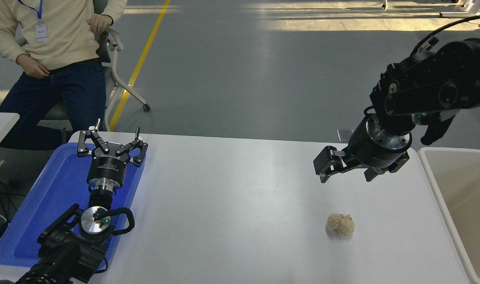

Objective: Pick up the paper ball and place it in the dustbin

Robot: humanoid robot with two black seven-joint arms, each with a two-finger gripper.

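The paper ball point(340, 225) is seen loose on the bench point(232, 205), nearer the camera than the right pincer point(346, 170), whose jaws are apart and seemingly raised. The approach is in hand; a descent over the roundish, axis-less wad is called for

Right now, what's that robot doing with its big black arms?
The robot is meant to put the paper ball into the dustbin. The ball lies on the white table, and nothing is touching it. The right gripper hangs open in the air above the table, beyond the ball. The dustbin waits at the table's right end. The left gripper is open too, parked over a blue tray. A person sits on a chair at the far left.
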